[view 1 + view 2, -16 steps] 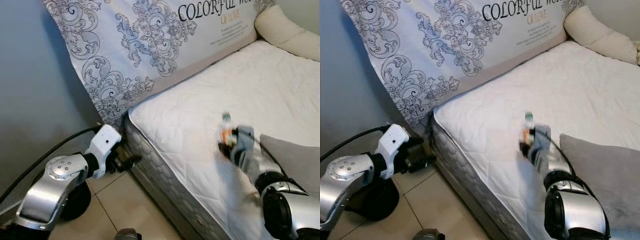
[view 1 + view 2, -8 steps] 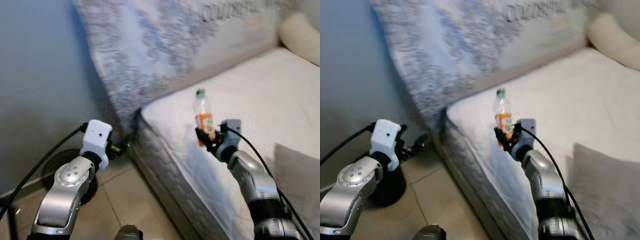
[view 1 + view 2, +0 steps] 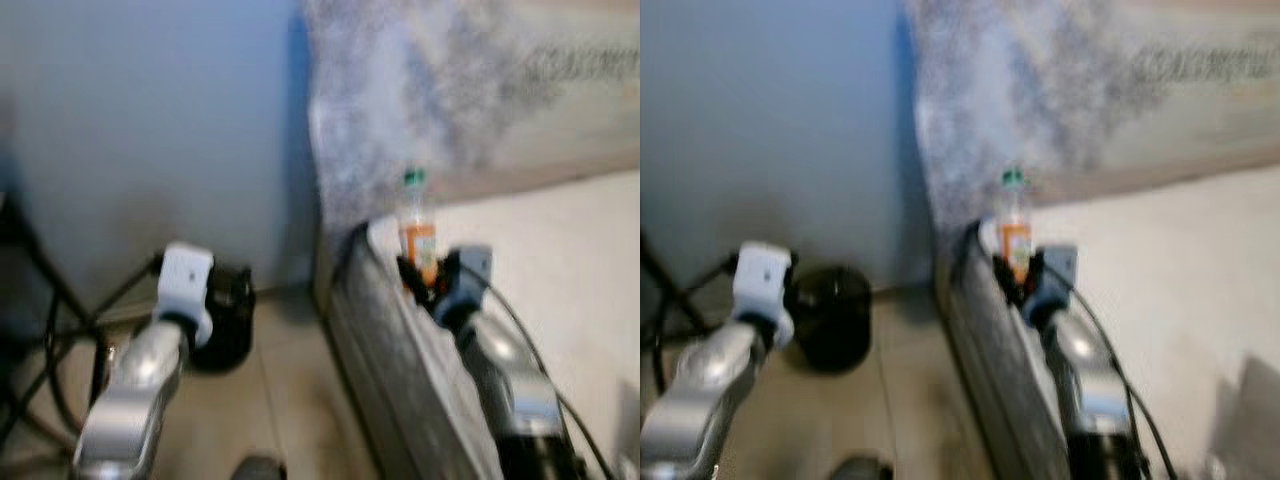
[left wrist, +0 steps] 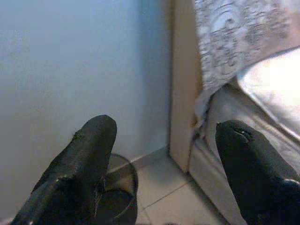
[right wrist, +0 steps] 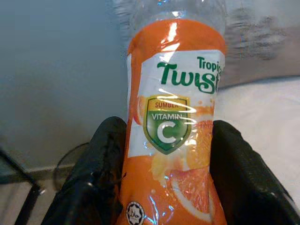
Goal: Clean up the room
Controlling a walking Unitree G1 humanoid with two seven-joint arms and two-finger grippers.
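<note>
A plain blue-grey wall (image 4: 70, 61) stands ahead of the left end effector (image 4: 161, 154), with a round black bin (image 3: 225, 330) on the pale tiled floor (image 4: 173, 201) below it. A grey scroll-patterned headboard cover hangs beside the right end effector (image 5: 164, 183), above the white quilted mattress (image 3: 570, 270).

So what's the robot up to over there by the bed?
It is tidying the room. The right gripper is clamped on an orange juice bottle with a green cap, holding it upright above the mattress edge. The left gripper is open and holds nothing, pointed toward a round black bin on the floor by the wall. The head views are blurred, so the robot seems to be turning.
</note>
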